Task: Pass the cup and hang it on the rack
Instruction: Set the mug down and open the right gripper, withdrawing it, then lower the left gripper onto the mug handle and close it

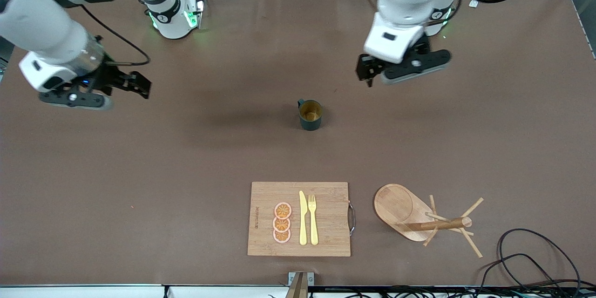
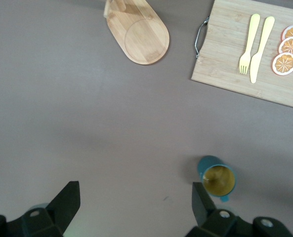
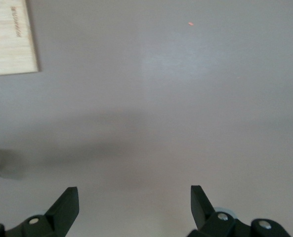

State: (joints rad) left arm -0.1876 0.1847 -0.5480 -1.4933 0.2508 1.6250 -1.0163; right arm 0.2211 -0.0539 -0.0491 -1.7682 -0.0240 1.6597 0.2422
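The dark teal cup (image 1: 310, 114) stands upright on the brown table, midway between the arms, with its small handle turned toward the robots' bases. In the left wrist view the cup (image 2: 218, 178) shows its yellowish-brown inside, close beside one finger. My left gripper (image 1: 367, 74) hangs open and empty over the table, toward the left arm's end from the cup; its open jaws (image 2: 136, 200) frame bare table. My right gripper (image 1: 139, 86) is open and empty (image 3: 135, 200) over the right arm's end. The wooden rack (image 1: 419, 216) stands nearer the front camera, and its oval base (image 2: 141, 34) shows.
A bamboo cutting board (image 1: 300, 219) with a yellow knife, a yellow fork and orange slices lies beside the rack, nearer the front camera than the cup. Its corner (image 3: 10, 39) shows in the right wrist view. Black cables (image 1: 526, 256) curl at the table's corner by the rack.
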